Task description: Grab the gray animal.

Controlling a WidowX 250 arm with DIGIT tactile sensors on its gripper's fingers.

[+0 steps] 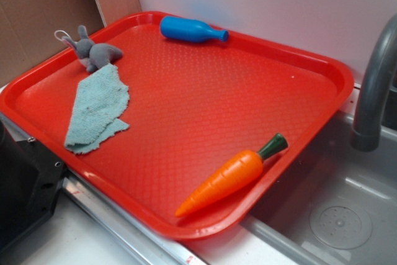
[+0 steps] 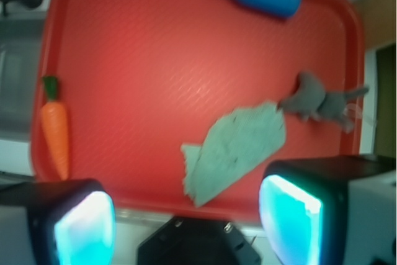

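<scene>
Nothing grabbed yet: the gray animal (image 1: 93, 52) lies on its side midway along one side of the red tray (image 1: 205, 122), close to the rim, its white string loop trailing toward the edge. The fingers (image 2: 186, 221) are spread wide and empty in the wrist view, glowing pads at either side of the frame's bottom, hanging high above the tray's near rim and well apart from the bunny. So the whole job is ahead, I'd say: travel over, come down, close. Watch the crowding there, because the blue-green cloth (image 1: 97, 111) touches the animal's body, one corner right against it, and a careless pinch could take cloth along too. The raised tray rim sits just beside the ears, so room is tight on that side. The middle of the tray is bare, the blue bottle (image 1: 192, 30) lies along another rim, and the carrot (image 1: 231, 175) rests well apart beside the sink (image 1: 347, 215) set into the bench.
</scene>
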